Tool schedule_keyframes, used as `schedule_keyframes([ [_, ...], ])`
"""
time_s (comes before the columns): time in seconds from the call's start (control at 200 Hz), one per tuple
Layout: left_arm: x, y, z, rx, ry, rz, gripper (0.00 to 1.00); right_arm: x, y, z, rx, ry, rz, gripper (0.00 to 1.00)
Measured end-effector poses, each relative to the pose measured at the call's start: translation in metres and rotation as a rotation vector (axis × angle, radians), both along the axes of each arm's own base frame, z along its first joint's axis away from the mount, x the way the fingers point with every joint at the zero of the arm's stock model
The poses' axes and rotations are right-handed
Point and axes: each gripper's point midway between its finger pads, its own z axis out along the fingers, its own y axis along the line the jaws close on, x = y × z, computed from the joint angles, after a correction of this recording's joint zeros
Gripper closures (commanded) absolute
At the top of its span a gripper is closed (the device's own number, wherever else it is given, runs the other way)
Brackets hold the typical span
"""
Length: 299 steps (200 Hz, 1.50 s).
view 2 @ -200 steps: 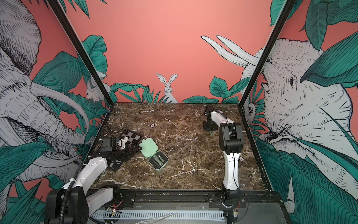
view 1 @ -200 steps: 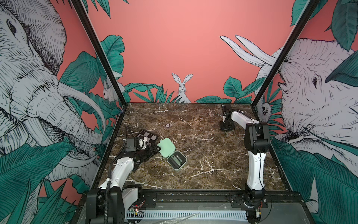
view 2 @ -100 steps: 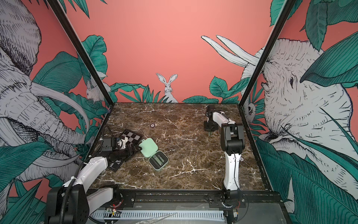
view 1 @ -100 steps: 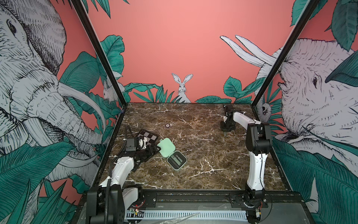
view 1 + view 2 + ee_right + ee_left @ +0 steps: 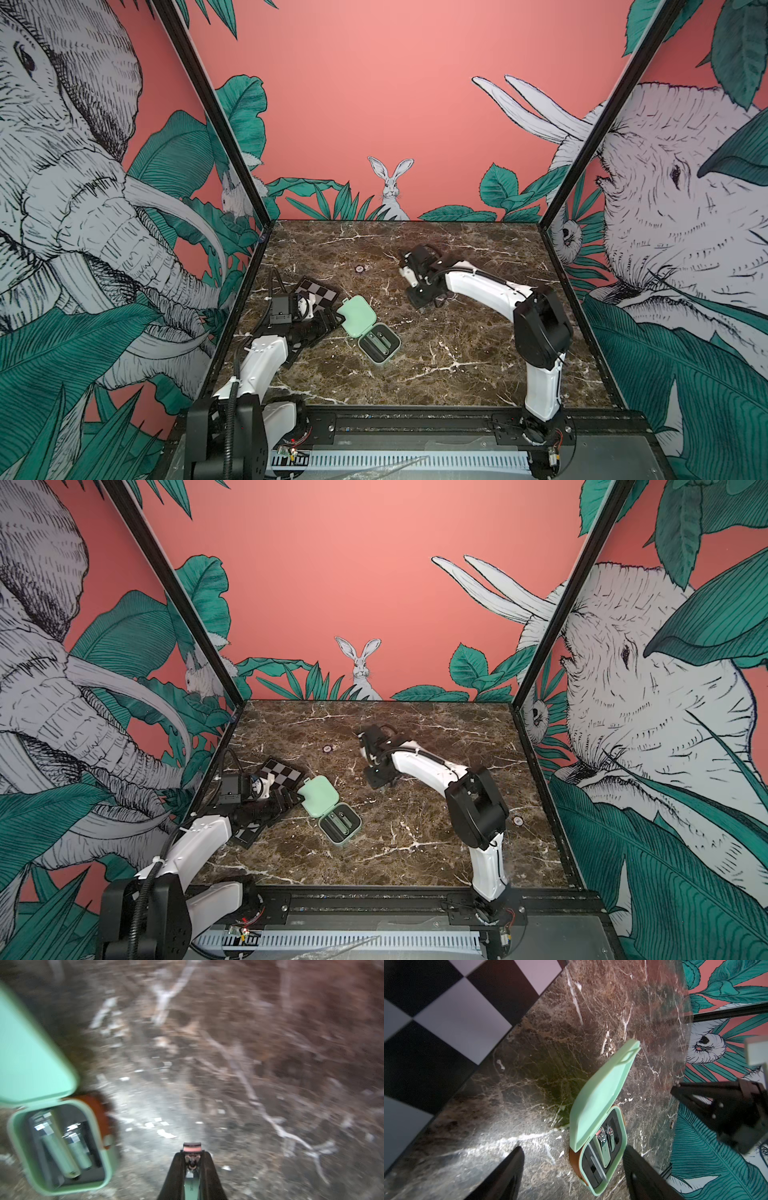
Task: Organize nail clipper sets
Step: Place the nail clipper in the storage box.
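My right gripper [image 5: 192, 1155], clamped on a mint-green clipper [image 5: 192, 1185], hangs above the marble table [image 5: 457, 353] short of the open case [image 5: 381, 361] lying before my wide-open left gripper [image 5: 572, 1148]; best, I judge, to come in low, aligned with a free slot, clear of the raised lid [image 5: 356, 316].

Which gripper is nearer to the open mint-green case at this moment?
Left. The left gripper is open, right beside the case, at its lid. The right gripper, shut on a small green tool, is apart from it, farther back on the table.
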Motion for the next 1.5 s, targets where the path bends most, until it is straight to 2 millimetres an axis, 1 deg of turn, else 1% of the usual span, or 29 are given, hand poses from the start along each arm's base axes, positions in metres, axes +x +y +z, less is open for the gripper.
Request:
schedule_keyframes([
  [0.045,0.000,0.000,0.000,0.000,0.000,0.000,0.23,-0.017,0.020,0.002,0.007,0.002,0.071,0.91],
  [0.115,0.000,0.000,0.000,0.000,0.000,0.000,0.23,-0.035,0.040,0.002,0.010,0.009,0.145,0.91],
  [0.21,0.000,0.000,0.000,0.000,-0.002,0.000,0.23,-0.048,0.053,-0.003,-0.002,0.024,0.198,0.91],
  [0.35,0.000,0.000,0.003,0.002,-0.012,0.001,0.23,-0.053,0.064,-0.018,-0.026,0.049,0.236,0.91],
  [0.52,0.001,0.003,0.005,0.019,-0.031,0.012,0.23,-0.058,0.069,-0.037,-0.055,0.080,0.250,0.91],
  [0.62,0.001,0.004,0.006,0.023,-0.035,0.015,0.23,-0.061,0.071,-0.042,-0.062,0.090,0.257,0.91],
  [0.935,0.001,0.004,0.006,0.023,-0.035,0.015,0.23,-0.071,0.082,-0.043,-0.058,0.089,0.276,0.90],
  [1.2,0.001,0.004,0.006,0.023,-0.035,0.015,0.23,-0.067,0.085,-0.044,-0.047,0.074,0.249,0.90],
  [1.495,0.001,0.004,0.006,0.022,-0.035,0.014,0.23,-0.066,0.081,-0.051,-0.062,0.067,0.228,0.90],
])
